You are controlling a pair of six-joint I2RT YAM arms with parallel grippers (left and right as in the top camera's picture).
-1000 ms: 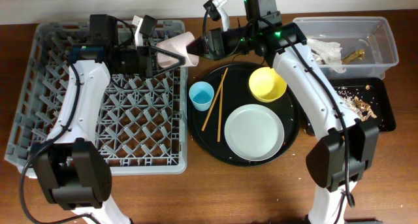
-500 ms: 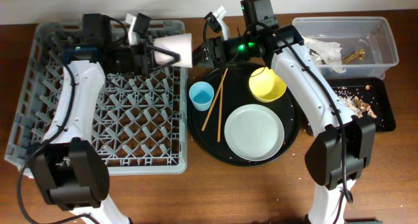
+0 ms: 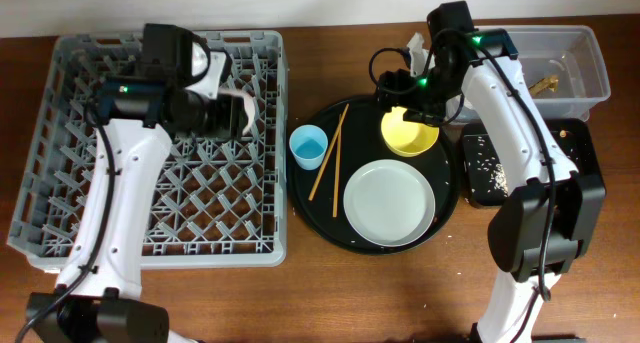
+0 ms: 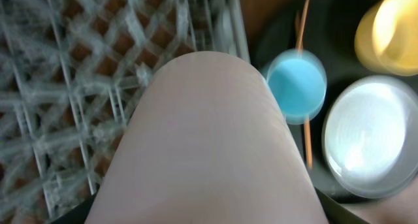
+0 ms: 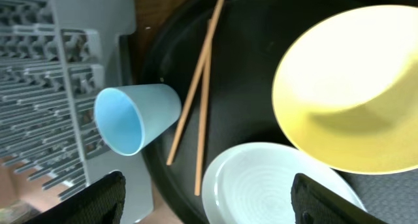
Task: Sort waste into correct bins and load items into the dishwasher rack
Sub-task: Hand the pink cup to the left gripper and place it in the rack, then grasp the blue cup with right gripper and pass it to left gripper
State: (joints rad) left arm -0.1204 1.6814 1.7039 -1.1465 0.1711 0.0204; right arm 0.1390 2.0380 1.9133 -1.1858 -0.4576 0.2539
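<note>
My left gripper [image 3: 228, 113] is shut on the pink-white cup [image 3: 242, 107], holding it over the back of the grey dishwasher rack [image 3: 60, 183]. That cup [image 4: 209, 139] fills the left wrist view and hides the fingers. My right gripper [image 3: 400, 98] hangs open and empty above the yellow bowl [image 3: 410, 131]; its dark fingers [image 5: 98, 198] frame the pale plate [image 5: 274, 185]. The light-blue cup [image 3: 308, 146], the chopsticks [image 3: 328, 151] and the plate [image 3: 389, 202] lie on the round black tray [image 3: 330, 218]. The blue cup [image 5: 130, 116] stands upright.
A clear tub [image 3: 590, 53] at the back right holds a gold wrapper [image 3: 545, 82]. In front of it sits the shallow black tray [image 3: 478, 183] with scattered rice grains. My right arm crosses over both bins.
The pink-white cup passed from my right gripper to my left. The right gripper opened and swung right over the yellow bowl. The left arm drew the cup back over the rack.
</note>
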